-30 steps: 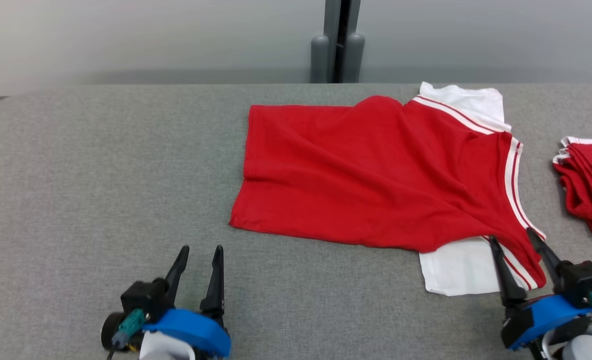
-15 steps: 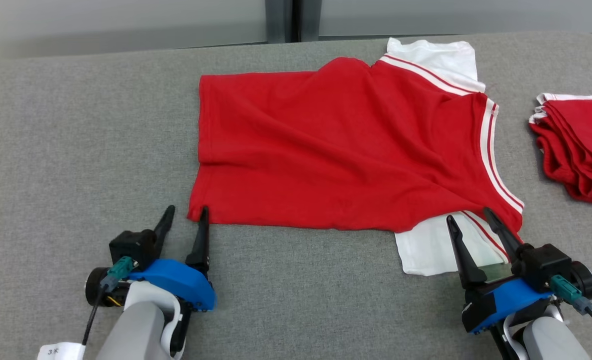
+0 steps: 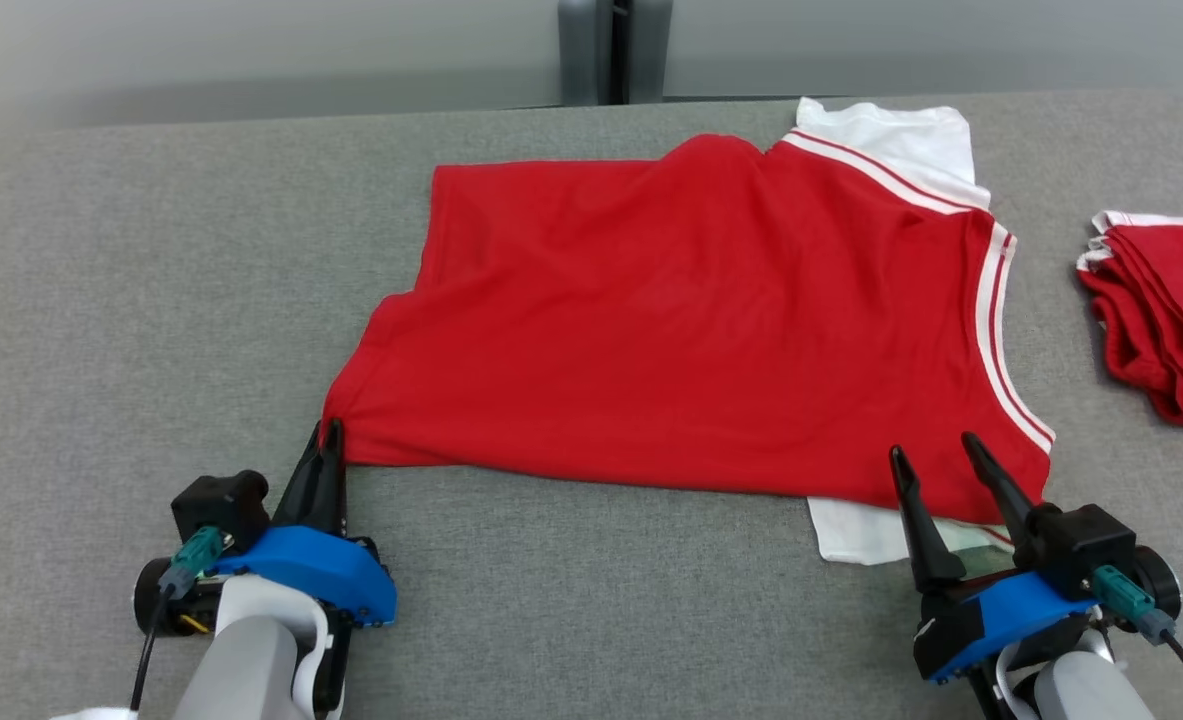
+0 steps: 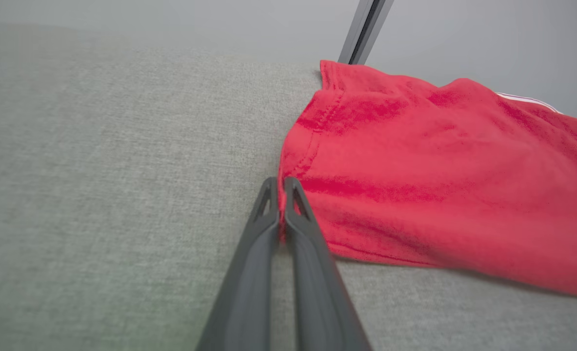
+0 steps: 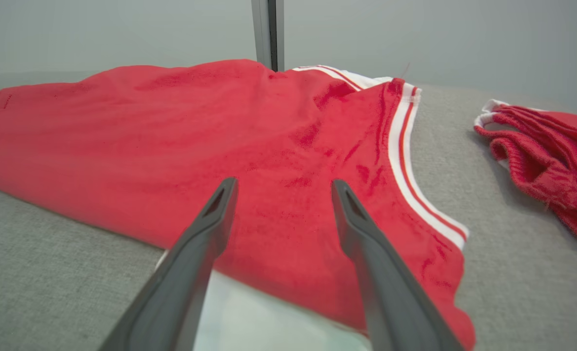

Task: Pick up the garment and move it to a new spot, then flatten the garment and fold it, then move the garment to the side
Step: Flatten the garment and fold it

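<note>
Lower left, the left hand (image 3: pixel 330 432) pinches the near hem corner of the red jersey (image 3: pixel 691 320) — the cloth is drawn to a point there. Lower right, the right hand (image 3: pixel 933 448) stands spread over its near white sleeve (image 3: pixel 856 535). The jersey lies mid-frame on the grey tabletop (image 3: pixel 151 300), white-striped trim along its right edge; a folded red pile (image 3: pixel 1166 310) sits far right.

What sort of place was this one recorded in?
Likely a robot test bench for folding clothes: a grey fabric-covered table, bare grey wall panels behind, one red garment spread out, and a pile of similar ones beside it.
</note>
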You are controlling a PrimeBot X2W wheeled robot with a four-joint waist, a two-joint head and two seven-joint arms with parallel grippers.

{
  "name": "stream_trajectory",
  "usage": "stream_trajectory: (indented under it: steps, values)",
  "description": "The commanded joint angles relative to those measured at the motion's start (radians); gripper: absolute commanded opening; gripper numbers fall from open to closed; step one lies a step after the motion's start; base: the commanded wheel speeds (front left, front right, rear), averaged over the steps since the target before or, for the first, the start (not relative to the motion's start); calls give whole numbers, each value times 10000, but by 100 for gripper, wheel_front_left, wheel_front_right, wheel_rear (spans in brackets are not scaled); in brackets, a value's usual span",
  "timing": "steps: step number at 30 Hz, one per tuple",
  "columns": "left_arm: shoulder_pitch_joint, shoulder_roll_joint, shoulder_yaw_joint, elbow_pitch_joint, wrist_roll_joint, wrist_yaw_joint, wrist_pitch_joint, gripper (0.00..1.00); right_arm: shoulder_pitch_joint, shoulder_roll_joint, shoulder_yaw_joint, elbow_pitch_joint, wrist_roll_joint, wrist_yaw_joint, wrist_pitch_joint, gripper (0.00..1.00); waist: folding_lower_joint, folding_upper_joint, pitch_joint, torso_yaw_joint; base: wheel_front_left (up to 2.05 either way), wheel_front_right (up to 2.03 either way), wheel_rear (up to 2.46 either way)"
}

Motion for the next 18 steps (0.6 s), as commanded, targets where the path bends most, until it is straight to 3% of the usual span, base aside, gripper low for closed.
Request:
stream_trajectory:
  steps: [1,4,5,6,7,18]
  values:
    - [234,6,271,-225,194,102,-3,0,170,71,11,-29,13,-3,-2,100,-1,0,-122,115,0,0,0]
    - [688,-21,697,-441,471,137,-3,0,271,204,100,-6,55,-3,-2,100,-1,0,-346,285,0,0,0]
    - [795,-31,802,-529,545,121,-4,18,315,252,138,12,66,-2,-2,100,-1,0,-411,329,0,0,0]
    - [890,-46,894,-606,597,93,-6,94,362,291,162,27,65,-2,-2,100,-1,0,-472,371,0,0,0]
    - [1002,-78,980,-714,675,72,-6,100,395,325,176,2,65,-2,-2,100,-1,0,-534,410,0,0,0]
    - [2587,-315,1640,-2210,1260,-33,-4,100,1222,757,-265,-205,-263,-3,-2,100,-1,0,-1421,466,0,0,0]
